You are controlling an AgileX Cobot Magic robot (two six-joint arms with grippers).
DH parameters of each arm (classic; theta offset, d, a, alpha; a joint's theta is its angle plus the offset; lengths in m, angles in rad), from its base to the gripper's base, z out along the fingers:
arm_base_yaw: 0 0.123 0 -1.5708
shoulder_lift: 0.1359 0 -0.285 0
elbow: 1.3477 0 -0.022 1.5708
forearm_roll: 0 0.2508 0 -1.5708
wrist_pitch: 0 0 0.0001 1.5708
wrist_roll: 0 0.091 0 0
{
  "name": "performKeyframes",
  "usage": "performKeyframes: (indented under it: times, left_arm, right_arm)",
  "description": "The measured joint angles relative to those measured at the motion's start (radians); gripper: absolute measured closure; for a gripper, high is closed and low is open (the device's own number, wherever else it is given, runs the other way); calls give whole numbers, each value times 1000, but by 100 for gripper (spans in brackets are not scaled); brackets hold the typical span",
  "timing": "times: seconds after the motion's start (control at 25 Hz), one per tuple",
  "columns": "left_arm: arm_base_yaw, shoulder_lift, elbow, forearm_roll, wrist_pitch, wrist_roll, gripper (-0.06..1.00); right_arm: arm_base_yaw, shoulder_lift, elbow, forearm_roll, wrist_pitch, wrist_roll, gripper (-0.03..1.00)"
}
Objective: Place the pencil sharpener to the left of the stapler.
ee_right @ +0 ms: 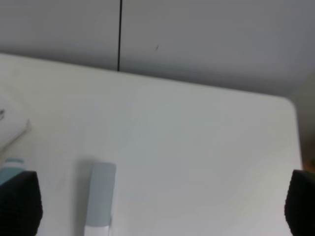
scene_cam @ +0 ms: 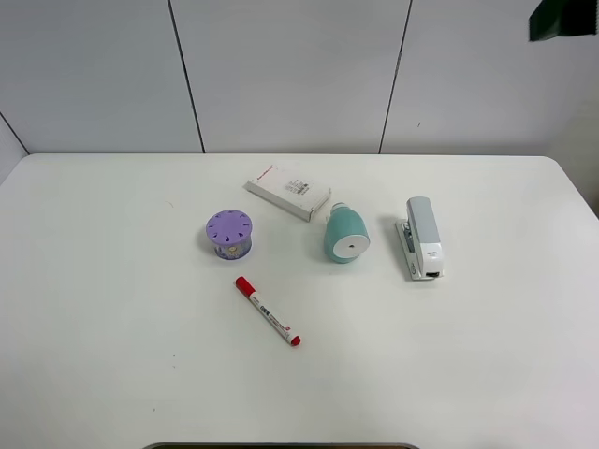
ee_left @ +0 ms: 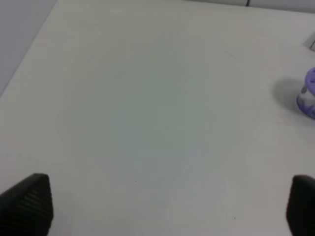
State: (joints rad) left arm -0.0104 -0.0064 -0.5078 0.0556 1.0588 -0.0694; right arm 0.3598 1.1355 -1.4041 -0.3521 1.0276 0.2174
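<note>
Step in hand: judging by the layout, the pencil sharpener is already lying left of the stapler, near it but not touching; nothing is being gripped.
Next move: probably only a check or pulling the arms clear; any nudge would call for a gentle side approach, since the barrel looks ready to roll.
Right tool: standing wide, holding nothing, looking down over the stapler.
Left tool: standing wide, holding nothing, hovering over bare bench.
Sharpener: smooth teal plastic barrel, flat white round face, lying on its side.
Stapler: slim, long, grey-and-white, hard-shelled.
Others: purple cylinder with holes, flat white box, red-capped marker.
</note>
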Motion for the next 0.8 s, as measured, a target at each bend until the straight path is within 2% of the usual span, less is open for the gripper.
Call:
performKeyframes:
  times: [0.2,0.48,0.6,0.8]
  left_arm:
    - [0,0,0,0,0,0,-1]
    - [0,0,0,0,0,0,-1]
    - [0,0,0,0,0,0,-1]
    - [0,0,0,0,0,0,-1]
  right_arm:
    - [0,-122,0,-29,8,1,-2]
    - [-3,-268,0,-36,36,-73,-2]
    - [-49,-323,0,-36,55,-84,-2]
    - [-180,-416,1,-9,110,-130,-2]
